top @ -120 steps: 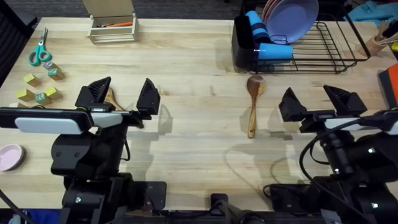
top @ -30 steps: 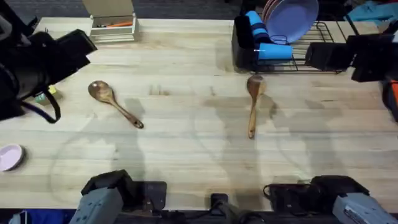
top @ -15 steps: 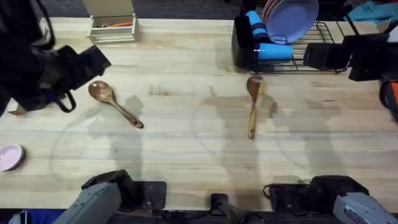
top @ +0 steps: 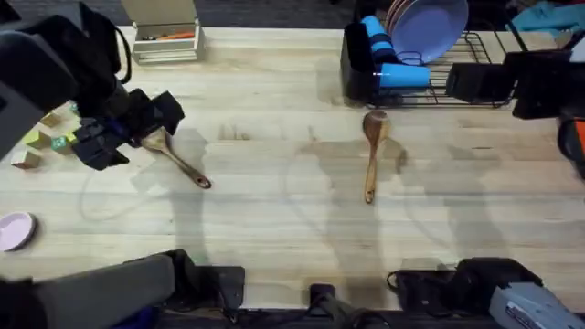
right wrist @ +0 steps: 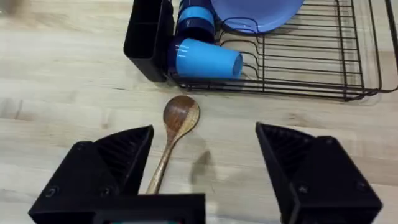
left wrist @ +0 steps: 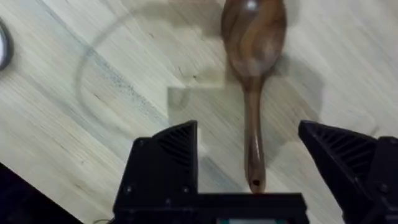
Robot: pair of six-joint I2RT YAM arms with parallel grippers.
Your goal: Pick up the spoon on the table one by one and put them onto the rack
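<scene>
Spoons lie flat on the desk (top: pixel 274 210): left spoon (left wrist: pixel 252 74) beneath the released left end effector (left wrist: pixel 261 165), centre spoon (top: pixel 373 151) near the rack (top: pixel 475 78). Judged light, rigid, smooth wood; grip mid-handle. Right end effector (right wrist: pixel 205 158) also released.

Dark floor (top: pixel 256 11) is seen beyond the far edge of the tabletop. A tan wooden holder (top: pixel 164 37) with orange items inside is set at the far edge, left of centre. Small coloured blocks (top: pixel 46 137) are scattered near the left edge, and a pink dish (top: pixel 13 230) is placed by the near left edge. Blue fabric (top: pixel 539 18) is seen past the far right corner. Soft overlapping shadows are cast across the pale wood grain.
</scene>
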